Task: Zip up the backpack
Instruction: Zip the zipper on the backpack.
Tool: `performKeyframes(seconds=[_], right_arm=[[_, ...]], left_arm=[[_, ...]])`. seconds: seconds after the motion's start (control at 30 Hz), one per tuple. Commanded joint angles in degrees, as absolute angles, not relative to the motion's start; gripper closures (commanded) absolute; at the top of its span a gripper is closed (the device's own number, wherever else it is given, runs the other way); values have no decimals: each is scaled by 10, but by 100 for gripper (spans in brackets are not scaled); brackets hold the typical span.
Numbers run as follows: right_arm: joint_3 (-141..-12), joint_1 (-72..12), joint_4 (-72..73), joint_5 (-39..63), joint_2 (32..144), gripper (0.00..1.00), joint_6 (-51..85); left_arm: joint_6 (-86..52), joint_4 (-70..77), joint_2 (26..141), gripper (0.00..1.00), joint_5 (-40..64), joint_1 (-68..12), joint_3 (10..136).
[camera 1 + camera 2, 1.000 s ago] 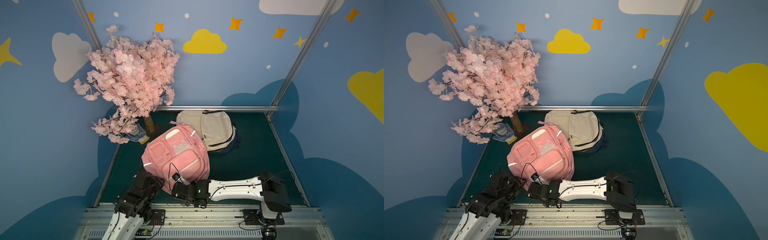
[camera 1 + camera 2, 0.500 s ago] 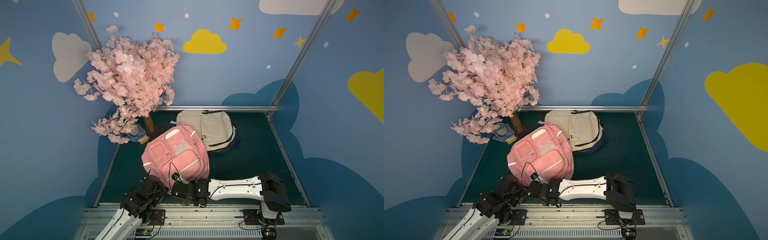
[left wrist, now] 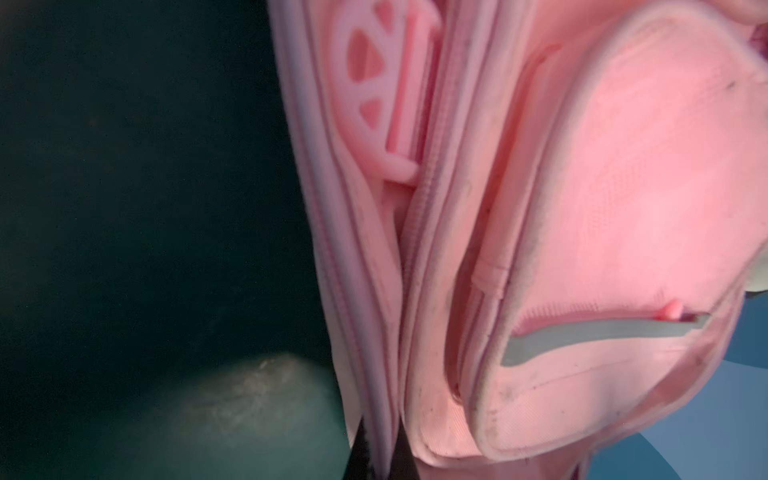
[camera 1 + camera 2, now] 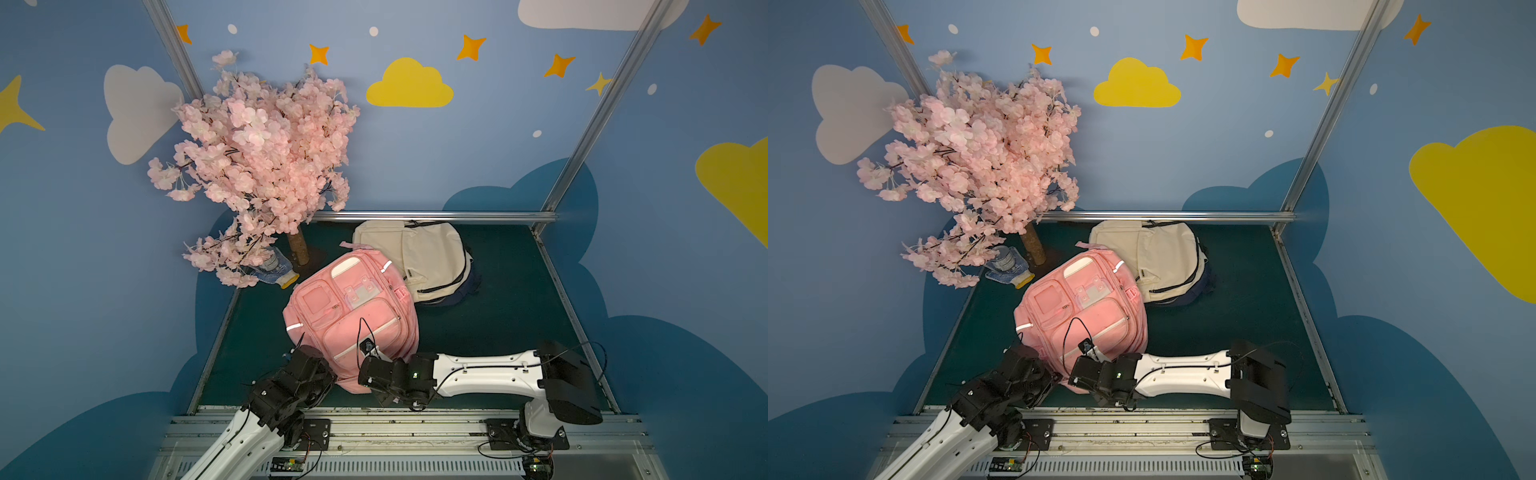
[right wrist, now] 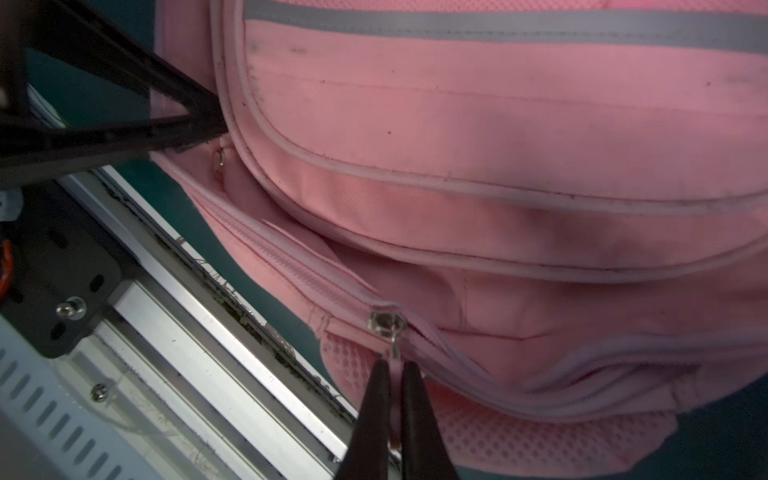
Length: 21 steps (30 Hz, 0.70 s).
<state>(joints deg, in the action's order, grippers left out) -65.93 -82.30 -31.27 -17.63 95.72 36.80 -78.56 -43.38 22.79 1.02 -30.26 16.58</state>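
The pink backpack point(image 4: 349, 316) point(image 4: 1079, 316) lies front up on the green mat, its bottom end towards the near rail. My left gripper point(image 3: 384, 453) is shut on a fold of the backpack's edge seam at its near-left corner point(image 4: 330, 376). My right gripper point(image 5: 395, 370) is shut on the zipper pull tab just below the metal slider point(image 5: 387, 322). In both top views it sits under the backpack's near edge point(image 4: 362, 376) point(image 4: 1072, 376). The zipper track point(image 5: 291, 266) runs from the slider towards the left gripper's black fingers point(image 5: 183, 120).
A cream backpack point(image 4: 428, 257) lies behind the pink one, touching it. An artificial cherry tree point(image 4: 266, 153) stands at the back left with a plastic bottle point(image 4: 274, 266) at its foot. The aluminium rail point(image 4: 374, 419) borders the mat right below both grippers.
My left gripper has come down at the backpack's near-left corner and shut on its edge. The right gripper has stayed shut on the pull tab.
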Motion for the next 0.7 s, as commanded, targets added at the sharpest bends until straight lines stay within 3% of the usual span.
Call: performKeyframes(seconds=[0.0, 0.23, 0.4, 0.57, 0.67], right_arm=[[-601, -773, -422, -229, 900, 100, 415], [-554, -699, -411, -229, 813, 100, 408], [-589, -700, -393, -227, 835, 100, 377], [-626, -731, -346, -235, 830, 100, 321], [-657, -737, -344, -254, 822, 100, 315]], left_arm=[[-740, -502, 213, 97, -71, -277, 190], [-696, -532, 212, 97, -72, -237, 211], [-663, -522, 234, 95, -69, -230, 235], [-504, -482, 312, 49, -22, -235, 343], [-407, -435, 364, 36, 30, -271, 405]])
